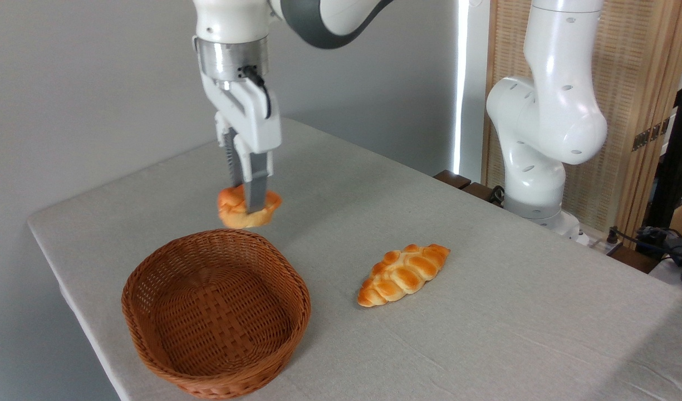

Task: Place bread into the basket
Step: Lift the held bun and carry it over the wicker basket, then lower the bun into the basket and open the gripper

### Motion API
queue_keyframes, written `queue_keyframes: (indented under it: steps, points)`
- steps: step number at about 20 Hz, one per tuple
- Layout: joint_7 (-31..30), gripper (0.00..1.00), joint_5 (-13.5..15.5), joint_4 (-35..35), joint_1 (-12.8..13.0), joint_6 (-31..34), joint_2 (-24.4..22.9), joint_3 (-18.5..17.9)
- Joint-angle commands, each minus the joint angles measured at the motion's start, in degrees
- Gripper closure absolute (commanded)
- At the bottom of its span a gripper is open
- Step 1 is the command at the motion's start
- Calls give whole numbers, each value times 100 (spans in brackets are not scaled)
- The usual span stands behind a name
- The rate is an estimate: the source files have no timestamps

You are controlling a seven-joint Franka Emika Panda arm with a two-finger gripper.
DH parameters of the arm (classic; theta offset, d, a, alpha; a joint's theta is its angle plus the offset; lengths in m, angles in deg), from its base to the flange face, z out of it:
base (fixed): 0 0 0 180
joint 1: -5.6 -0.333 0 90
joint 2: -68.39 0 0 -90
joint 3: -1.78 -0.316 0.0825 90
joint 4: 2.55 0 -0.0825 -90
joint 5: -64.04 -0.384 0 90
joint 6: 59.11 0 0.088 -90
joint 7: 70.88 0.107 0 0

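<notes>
Left of centre in the frame, the gripper (245, 207) pinches the bread (248, 208) clear of the table (485, 312), just beyond the far rim of the basket (215, 312), apparently positioned to lower it inside.

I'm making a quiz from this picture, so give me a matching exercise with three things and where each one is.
Things:
1. bun
2. braided loaf
3. basket

Places or states:
A. lying on the tablecloth, right of the basket
B. empty, near the table's front left edge
C. pinched between the fingers, held above the basket's far rim

Pairs: 1-C, 2-A, 3-B
</notes>
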Motion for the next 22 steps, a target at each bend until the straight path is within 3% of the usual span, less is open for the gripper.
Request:
queue_keyframes:
  steps: [1,3,4,5,9,22]
  points:
    - [-72,49,72,-163,10,-486,382,-51]
    - [-116,48,72,-163,2,-723,514,-51]
    - [-204,30,72,-163,2,-846,592,-51]
    - [-352,17,72,-163,2,-943,663,-60]
    - [-371,0,28,-163,2,-1032,786,-104]
    - [-424,0,37,-163,2,-1014,752,-139]
